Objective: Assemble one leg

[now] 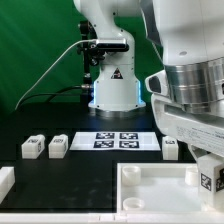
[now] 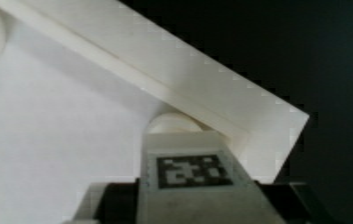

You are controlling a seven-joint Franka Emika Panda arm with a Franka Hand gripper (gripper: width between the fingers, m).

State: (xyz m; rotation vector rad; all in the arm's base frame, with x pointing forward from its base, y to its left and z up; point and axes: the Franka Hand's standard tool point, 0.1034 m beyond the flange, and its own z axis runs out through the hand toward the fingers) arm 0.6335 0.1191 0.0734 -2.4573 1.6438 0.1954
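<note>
Looking at the gripper [image 1: 207,166], we see it pinching the leg [image 1: 211,181] by its sides, tag facing out, just above the tray [image 1: 150,196] at its near corner on the exterior view's right. In the wrist view the leg [image 2: 191,165] stands upright between the fingers [image 2: 105,202], over the tray [image 2: 57,125]. Three spare legs [image 1: 58,146] lie on the worktop [image 1: 90,172] beyond the tray, flanking the marker board [image 1: 118,140].

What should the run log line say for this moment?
gripper: shut on leg | position: over tray corner | other legs: three loose on table
</note>
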